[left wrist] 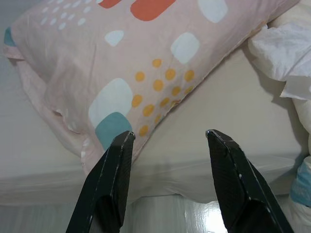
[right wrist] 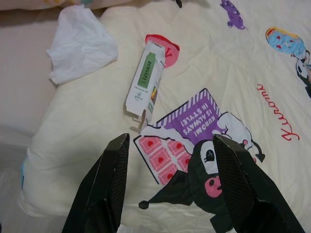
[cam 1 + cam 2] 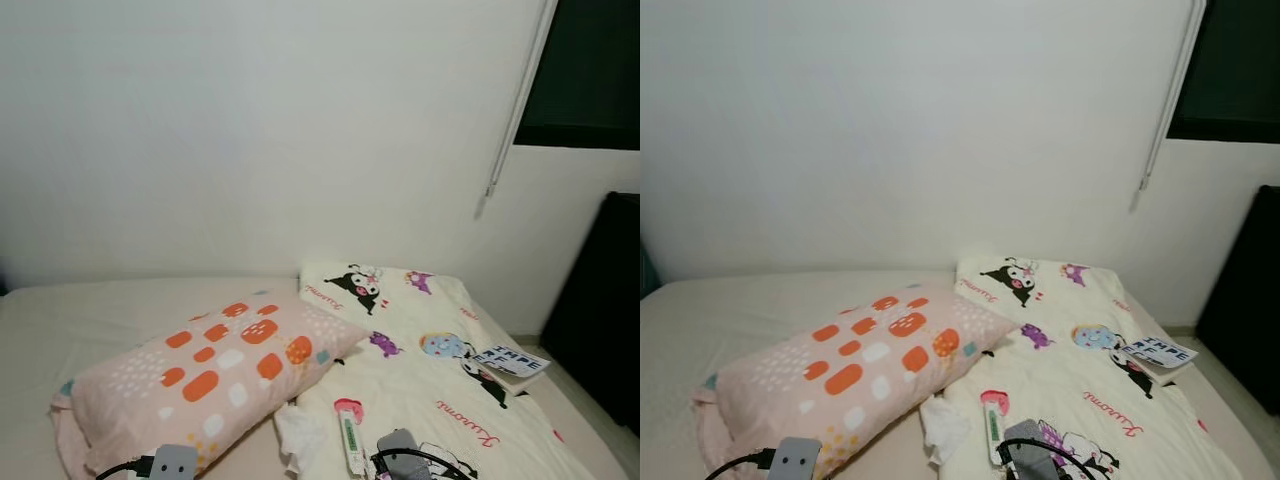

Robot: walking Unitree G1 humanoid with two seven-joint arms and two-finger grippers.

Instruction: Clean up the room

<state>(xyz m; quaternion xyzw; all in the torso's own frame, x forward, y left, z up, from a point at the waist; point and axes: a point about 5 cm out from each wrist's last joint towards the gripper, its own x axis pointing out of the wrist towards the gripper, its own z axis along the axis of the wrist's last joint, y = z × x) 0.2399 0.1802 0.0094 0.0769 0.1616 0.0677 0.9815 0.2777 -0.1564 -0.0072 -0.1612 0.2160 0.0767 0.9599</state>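
So the robot is parked at the foot of the bed (image 3: 60, 310), and it looks like the approach stage of the tidy-up: nothing is picked up yet. The right claw (image 2: 167, 145) hangs spread wide over the cartoon-print quilt (image 3: 420, 380), empty, with the small white-and-green carton (image 2: 146, 80) lying flat on the quilt just ahead of its fingertips. The left claw (image 1: 167, 138) is spread too, empty, hovering at the bed's edge right by the corner of the pink pillow (image 1: 121, 58).

My guess for the next move: ease the right claw forward and down over the carton, line the fingers across its narrow sides, then pinch. The quilt is soft, so pressing in too hard could just bury the box.

Count of the clutter: one carton, one crumpled white tissue (image 2: 80, 41) sitting where quilt meets sheet, one book (image 3: 508, 362) near the quilt's far right edge, one pillow lying skewed across the bed, one quilt.
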